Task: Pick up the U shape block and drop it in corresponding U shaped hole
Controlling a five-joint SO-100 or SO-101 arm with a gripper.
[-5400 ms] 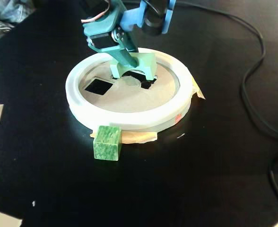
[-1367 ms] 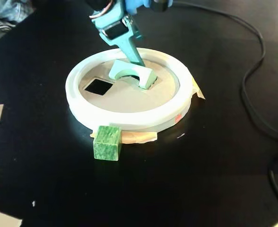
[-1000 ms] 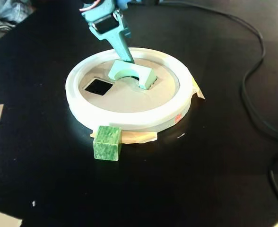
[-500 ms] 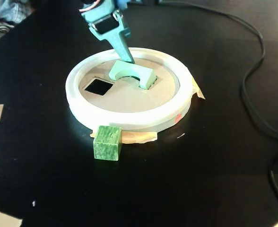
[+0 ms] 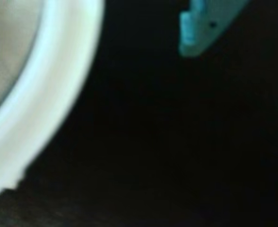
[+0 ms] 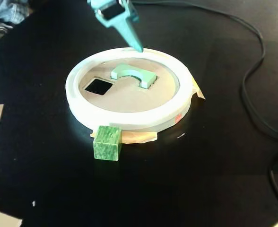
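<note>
Green cube [image 6: 107, 143] nearest, unlabelled; fingers [image 6: 138, 47], state unclear, at white ring's far rim, behind U shape block [image 6: 133, 75].

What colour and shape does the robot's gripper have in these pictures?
The gripper is teal plastic. In the fixed view it narrows to a long pointed finger, with a dark opening near its top. The wrist view shows a blurred teal finger with a small dark hole.

wrist view close, fixed view angled down, sharing white rim [image 5: 49, 90]
</note>
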